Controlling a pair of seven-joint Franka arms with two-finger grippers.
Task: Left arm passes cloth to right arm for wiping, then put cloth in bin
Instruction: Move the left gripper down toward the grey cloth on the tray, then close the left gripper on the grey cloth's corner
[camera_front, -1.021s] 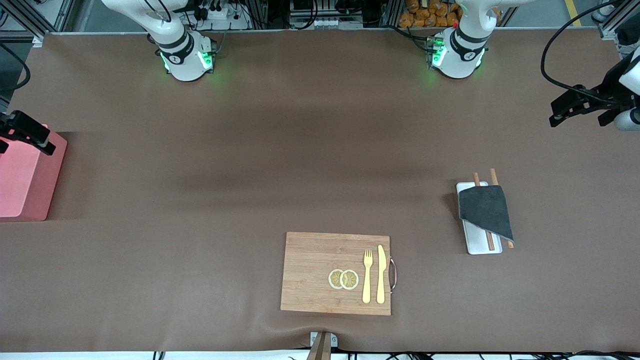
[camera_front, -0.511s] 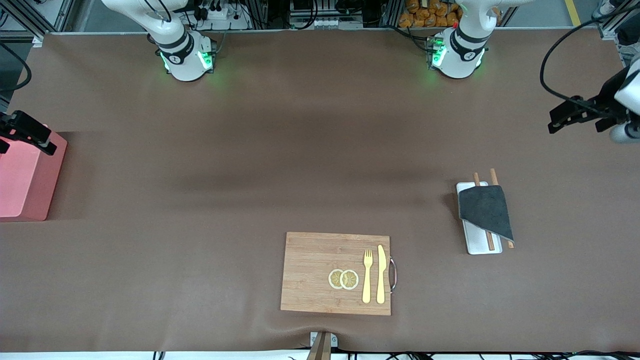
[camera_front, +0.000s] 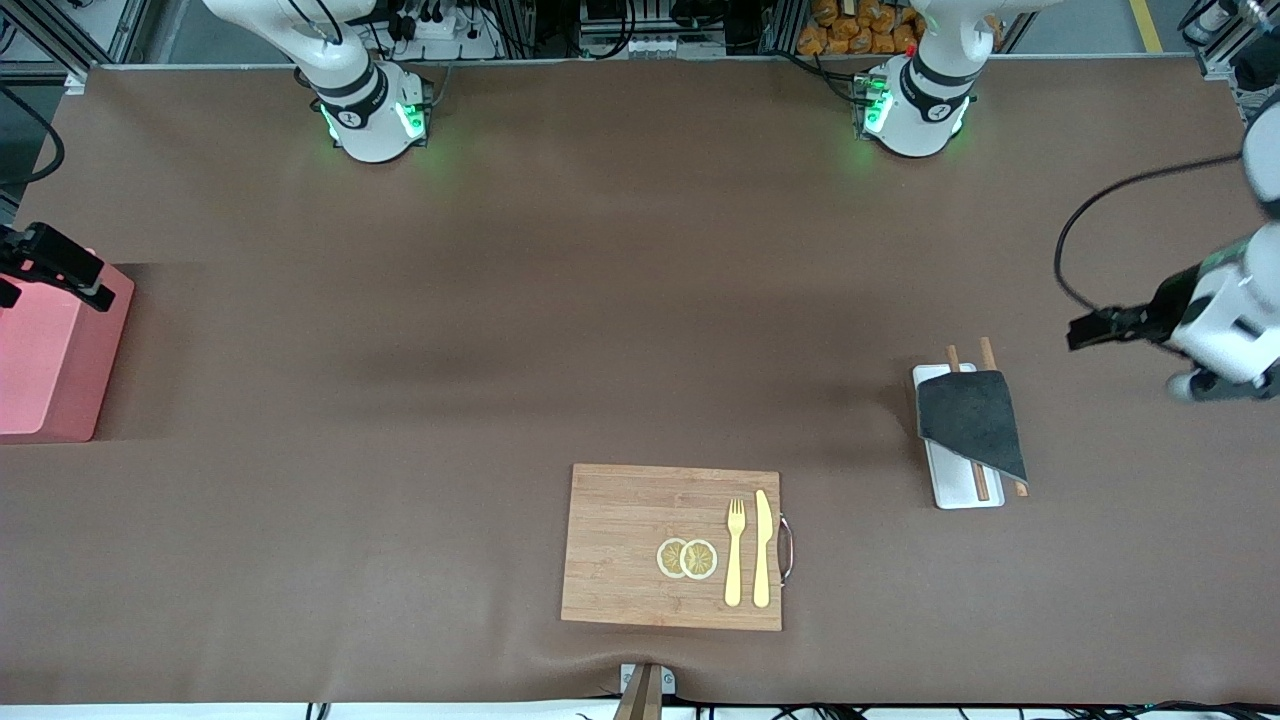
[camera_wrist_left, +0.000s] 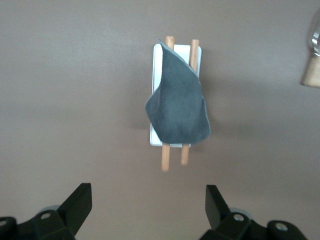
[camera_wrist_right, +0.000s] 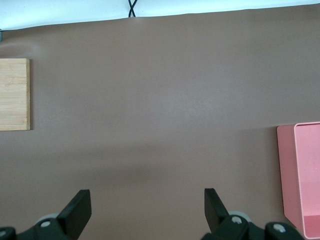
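The dark grey cloth (camera_front: 972, 420) lies folded over a white tray (camera_front: 953, 492) and two wooden chopsticks (camera_front: 981, 483), toward the left arm's end of the table. In the left wrist view the cloth (camera_wrist_left: 178, 102) covers most of the tray (camera_wrist_left: 155, 70). My left gripper (camera_front: 1092, 329) is open and empty in the air, over the bare table beside the tray; its own view shows it (camera_wrist_left: 148, 207) wide open. My right gripper (camera_front: 58, 267) is open and empty over the pink bin (camera_front: 45, 365), whose corner shows in the right wrist view (camera_wrist_right: 301, 172).
A wooden cutting board (camera_front: 625, 520) near the front edge carries two lemon slices (camera_front: 687, 558), a yellow fork (camera_front: 735, 552) and a yellow knife (camera_front: 762, 548). Its edge shows in the right wrist view (camera_wrist_right: 14, 94). Brown mat covers the table.
My left gripper has moved from over the table's end toward the tray and cloth. The right arm, the cloth and the bin have not moved.
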